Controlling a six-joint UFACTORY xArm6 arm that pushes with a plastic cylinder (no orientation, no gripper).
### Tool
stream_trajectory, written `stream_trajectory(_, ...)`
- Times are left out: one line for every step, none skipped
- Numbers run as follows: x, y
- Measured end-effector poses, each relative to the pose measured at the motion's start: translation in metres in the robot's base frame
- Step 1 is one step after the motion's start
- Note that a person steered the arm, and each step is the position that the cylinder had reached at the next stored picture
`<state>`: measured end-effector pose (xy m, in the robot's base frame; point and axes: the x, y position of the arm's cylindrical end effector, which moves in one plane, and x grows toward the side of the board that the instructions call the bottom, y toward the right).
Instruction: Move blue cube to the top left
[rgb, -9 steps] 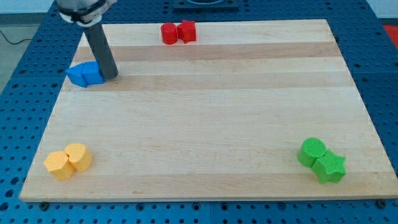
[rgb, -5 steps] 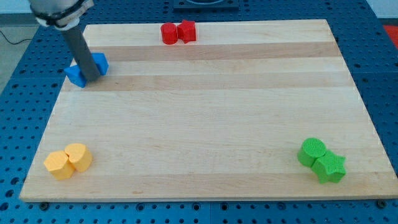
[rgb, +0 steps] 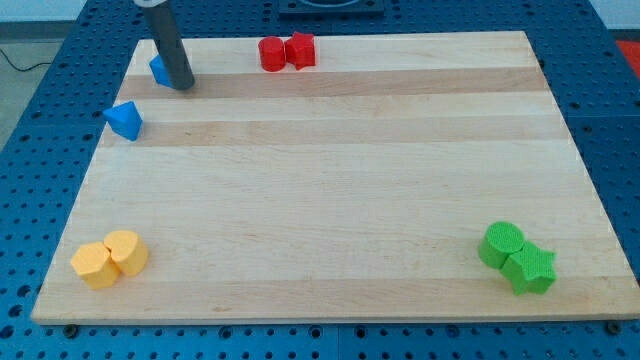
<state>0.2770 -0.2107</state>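
Pushing the blue cube (rgb: 158, 69) toward the board's (rgb: 330, 180) top-left corner.
My tip (rgb: 183, 85) was pressed against the cube's right side, nothing grasped, no gripper fitted.

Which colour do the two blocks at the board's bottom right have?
Green, clearly shown in the camera view.

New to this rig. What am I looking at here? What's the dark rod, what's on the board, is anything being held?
One camera looks down on a wooden board. The dark rod is the end of a robot arm; it has no jaws, so it holds nothing and only pushes. My tip sits near the view's top left, against a blue block that it mostly hides. A second blue block lies apart, lower left. Two red blocks sit at the top, two yellow blocks bottom left, two green blocks bottom right.
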Motion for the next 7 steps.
stream_trajectory(-0.022,-0.009)
stream_trajectory(-0.024,-0.012)
stream_trajectory(0.010,-0.012)
stream_trajectory(0.020,-0.018)
stream_trajectory(0.001,-0.034)
stream_trajectory(-0.017,-0.043)
stream_trajectory(-0.016,-0.043)
